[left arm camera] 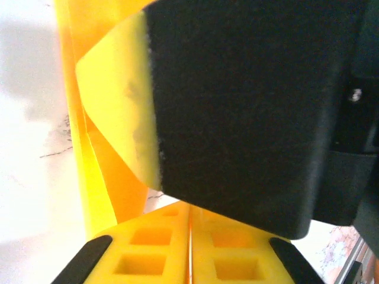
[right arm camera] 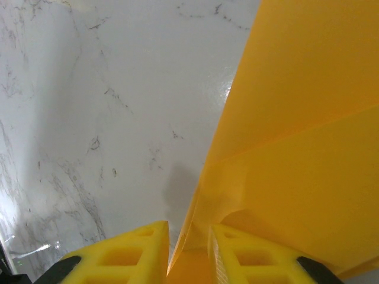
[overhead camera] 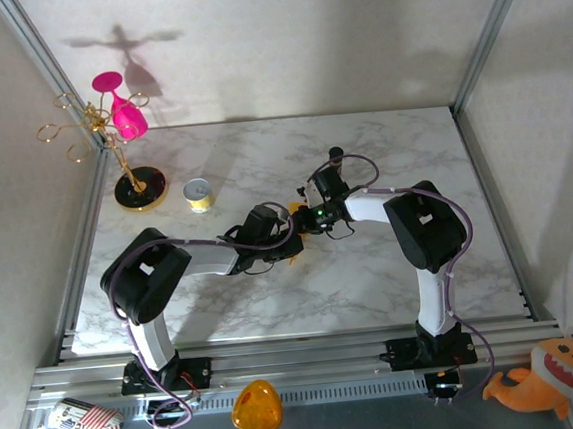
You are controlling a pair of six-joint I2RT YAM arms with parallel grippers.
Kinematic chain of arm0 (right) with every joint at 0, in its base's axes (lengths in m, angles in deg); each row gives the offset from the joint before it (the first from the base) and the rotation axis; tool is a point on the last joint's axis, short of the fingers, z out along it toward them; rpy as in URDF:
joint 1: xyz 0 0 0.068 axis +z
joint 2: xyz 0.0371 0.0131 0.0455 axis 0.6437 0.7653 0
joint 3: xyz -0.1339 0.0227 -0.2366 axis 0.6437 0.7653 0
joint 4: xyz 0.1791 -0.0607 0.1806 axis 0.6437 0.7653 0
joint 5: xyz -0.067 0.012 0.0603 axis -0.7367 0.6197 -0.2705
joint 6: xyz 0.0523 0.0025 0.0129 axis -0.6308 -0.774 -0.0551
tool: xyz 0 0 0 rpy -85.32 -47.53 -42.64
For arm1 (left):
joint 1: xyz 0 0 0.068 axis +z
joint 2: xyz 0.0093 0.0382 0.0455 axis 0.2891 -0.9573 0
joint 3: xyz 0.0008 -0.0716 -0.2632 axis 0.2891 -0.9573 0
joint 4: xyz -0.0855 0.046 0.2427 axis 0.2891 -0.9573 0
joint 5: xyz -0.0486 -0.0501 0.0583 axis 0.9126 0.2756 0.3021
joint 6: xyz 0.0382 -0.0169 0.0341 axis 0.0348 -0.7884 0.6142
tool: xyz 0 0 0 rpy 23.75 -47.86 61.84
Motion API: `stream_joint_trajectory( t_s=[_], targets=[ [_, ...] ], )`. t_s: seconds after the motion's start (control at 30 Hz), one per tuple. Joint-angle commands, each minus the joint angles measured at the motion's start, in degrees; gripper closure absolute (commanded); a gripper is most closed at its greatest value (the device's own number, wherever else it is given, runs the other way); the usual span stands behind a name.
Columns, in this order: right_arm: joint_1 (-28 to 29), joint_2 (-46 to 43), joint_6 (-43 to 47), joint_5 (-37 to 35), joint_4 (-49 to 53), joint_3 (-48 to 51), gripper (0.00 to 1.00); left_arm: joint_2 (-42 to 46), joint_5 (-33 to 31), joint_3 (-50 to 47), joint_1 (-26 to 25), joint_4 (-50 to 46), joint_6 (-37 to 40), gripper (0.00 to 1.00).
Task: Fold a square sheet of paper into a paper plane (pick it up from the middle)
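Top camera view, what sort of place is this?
Likely a robot lab test cell: an aluminium frame with blank white walls, a marble-look tabletop, and stray props like a plush toy.

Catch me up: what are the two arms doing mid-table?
Both arms meet over the middle of the marble table, working the orange-yellow paper. The left gripper is shut and empty beside it, and the right gripper pinches the paper's edge close by. Creases and overlapping layers show, so folding is under way. How far along the plane is can't be told.
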Motion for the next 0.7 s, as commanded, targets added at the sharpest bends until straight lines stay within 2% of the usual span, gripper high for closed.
stream_joint_trajectory(
  t_s=[0.0,0.67],
  targets=[
    [-0.31,3.79,0.41,-6.37,4.67,0.82,0.73,-0.84,-0.26,-1.04,-0.43,1.48,0.38,0.91],
    [-0.35,5.13,0.27,-7.78,6.45,-0.07,0.74,0.19,-0.73,-5.50,-0.77,1.10,-0.86,0.94]
  ],
)
